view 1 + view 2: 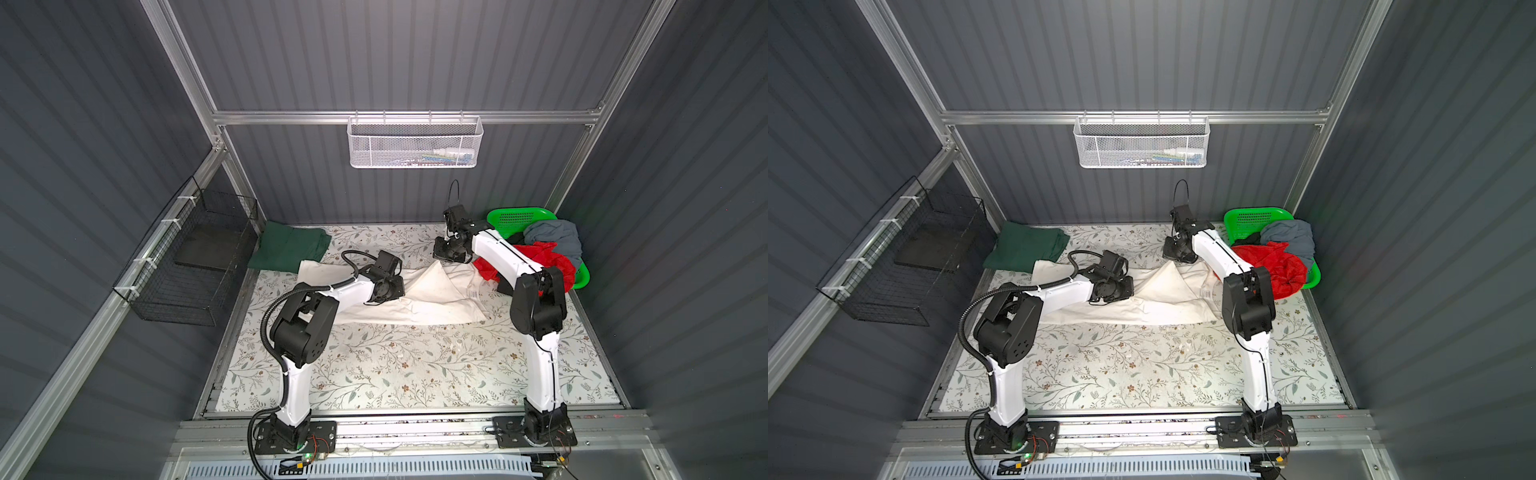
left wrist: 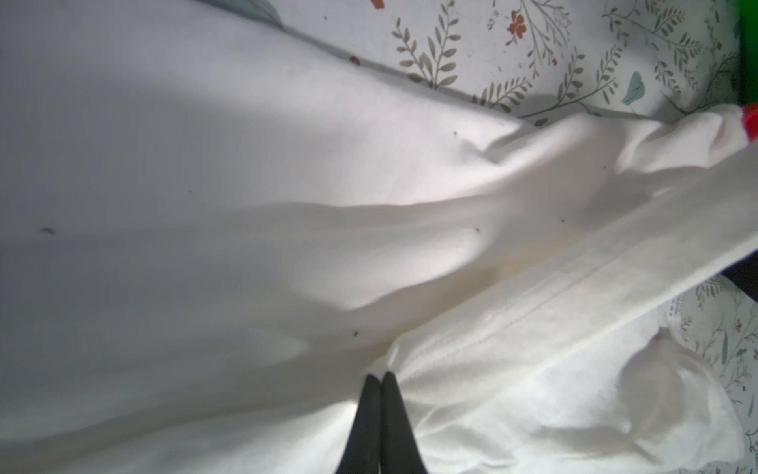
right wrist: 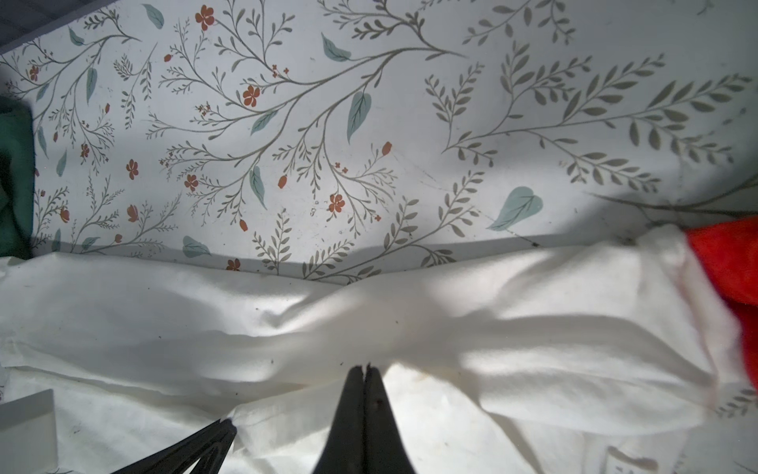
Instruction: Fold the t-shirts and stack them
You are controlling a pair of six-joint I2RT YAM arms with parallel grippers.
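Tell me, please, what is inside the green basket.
A red shirt, a grey-blue shirt and a bit of black cloth are piled in the green basket; anything beneath them is covered.

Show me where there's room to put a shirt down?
Biggest bare patch: flowered table in front of the off-white t-shirt, between the arm bases. A smaller strip lies behind it, between the dark green t-shirt and green basket. The basket corner, heaped with shirts, is crowded.

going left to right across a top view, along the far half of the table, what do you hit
black wire basket → dark green t-shirt → off-white t-shirt → red t-shirt
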